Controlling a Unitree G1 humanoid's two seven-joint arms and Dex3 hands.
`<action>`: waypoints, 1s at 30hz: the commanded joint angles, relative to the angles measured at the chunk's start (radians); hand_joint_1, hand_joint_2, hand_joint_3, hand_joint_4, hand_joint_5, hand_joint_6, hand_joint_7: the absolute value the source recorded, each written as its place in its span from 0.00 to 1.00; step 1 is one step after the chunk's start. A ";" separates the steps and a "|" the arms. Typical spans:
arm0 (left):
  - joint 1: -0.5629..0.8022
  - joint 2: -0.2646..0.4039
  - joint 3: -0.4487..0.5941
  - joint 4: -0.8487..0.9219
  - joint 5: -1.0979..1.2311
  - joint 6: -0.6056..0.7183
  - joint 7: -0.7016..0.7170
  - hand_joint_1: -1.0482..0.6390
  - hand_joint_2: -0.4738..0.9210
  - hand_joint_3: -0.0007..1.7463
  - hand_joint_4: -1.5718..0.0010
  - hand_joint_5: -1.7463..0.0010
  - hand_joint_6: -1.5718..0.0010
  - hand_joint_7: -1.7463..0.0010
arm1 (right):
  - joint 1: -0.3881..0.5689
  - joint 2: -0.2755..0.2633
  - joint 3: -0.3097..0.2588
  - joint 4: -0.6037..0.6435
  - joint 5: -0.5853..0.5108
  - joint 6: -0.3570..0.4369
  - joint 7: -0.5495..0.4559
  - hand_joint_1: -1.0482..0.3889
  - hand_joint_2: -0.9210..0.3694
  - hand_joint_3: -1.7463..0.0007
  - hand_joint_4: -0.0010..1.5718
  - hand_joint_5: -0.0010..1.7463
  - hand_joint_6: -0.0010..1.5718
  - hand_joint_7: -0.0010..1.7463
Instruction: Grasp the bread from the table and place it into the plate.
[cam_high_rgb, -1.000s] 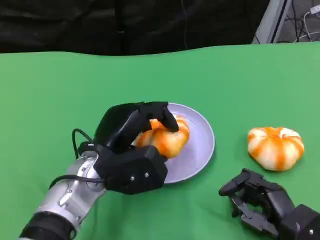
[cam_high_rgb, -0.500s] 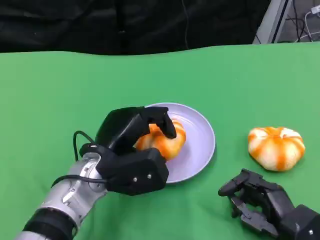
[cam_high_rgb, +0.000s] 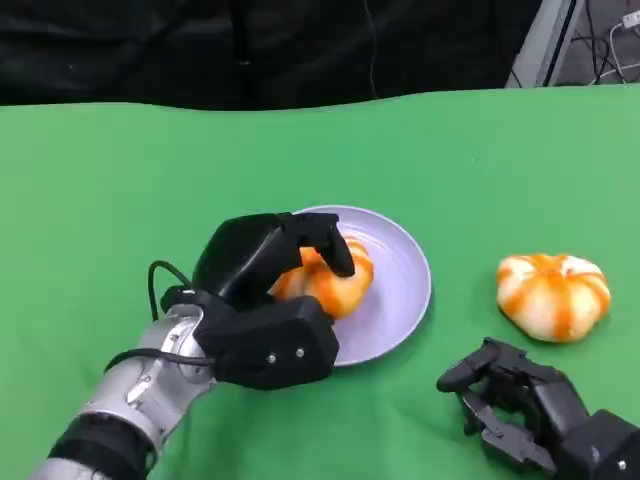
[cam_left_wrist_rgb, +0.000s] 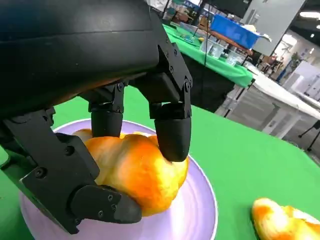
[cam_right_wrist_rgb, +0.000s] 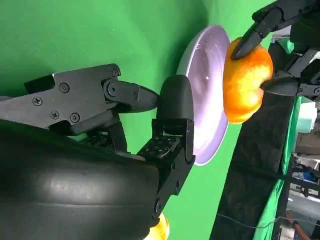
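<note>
My left hand (cam_high_rgb: 262, 300) grips an orange-and-white bread (cam_high_rgb: 333, 281) from above, its fingers (cam_left_wrist_rgb: 172, 134) wrapped over the top. The bread (cam_left_wrist_rgb: 135, 170) is low over the middle of the lavender plate (cam_high_rgb: 402, 296); whether it touches the plate (cam_left_wrist_rgb: 200, 215) I cannot tell. The right wrist view shows this bread (cam_right_wrist_rgb: 245, 80) against the plate (cam_right_wrist_rgb: 207, 105), pinched between the left hand's fingertips. A second bread (cam_high_rgb: 553, 293) lies on the green table to the plate's right. My right hand (cam_high_rgb: 525, 405) rests near the front edge, below that bread, fingers apart and holding nothing.
The green cloth (cam_high_rgb: 120, 190) covers the whole table, with a black backdrop behind its far edge. A metal stand and cables (cam_high_rgb: 560, 40) are at the back right. The second bread (cam_left_wrist_rgb: 282, 222) lies close beside the plate.
My left hand has held the bread nearly still over the plate's middle. In the last half second it has hardly moved. The right hand and second bread have stayed put.
</note>
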 joint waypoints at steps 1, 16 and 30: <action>-0.049 0.000 -0.012 0.061 0.007 -0.020 0.028 0.58 0.89 0.27 0.58 0.03 0.46 0.41 | 0.007 -0.012 0.003 0.007 -0.019 -0.004 -0.012 0.55 0.00 0.73 0.44 1.00 0.47 0.63; -0.081 -0.001 -0.046 0.171 0.018 -0.049 0.046 0.58 0.96 0.12 0.56 0.12 0.39 0.58 | 0.006 -0.010 0.000 0.009 -0.021 -0.005 -0.015 0.56 0.00 0.72 0.42 1.00 0.47 0.64; -0.073 0.005 -0.042 0.172 0.000 -0.046 0.004 0.51 1.00 0.02 0.44 0.64 0.34 0.92 | 0.019 -0.006 0.002 -0.013 -0.022 0.009 -0.018 0.56 0.00 0.73 0.43 1.00 0.47 0.65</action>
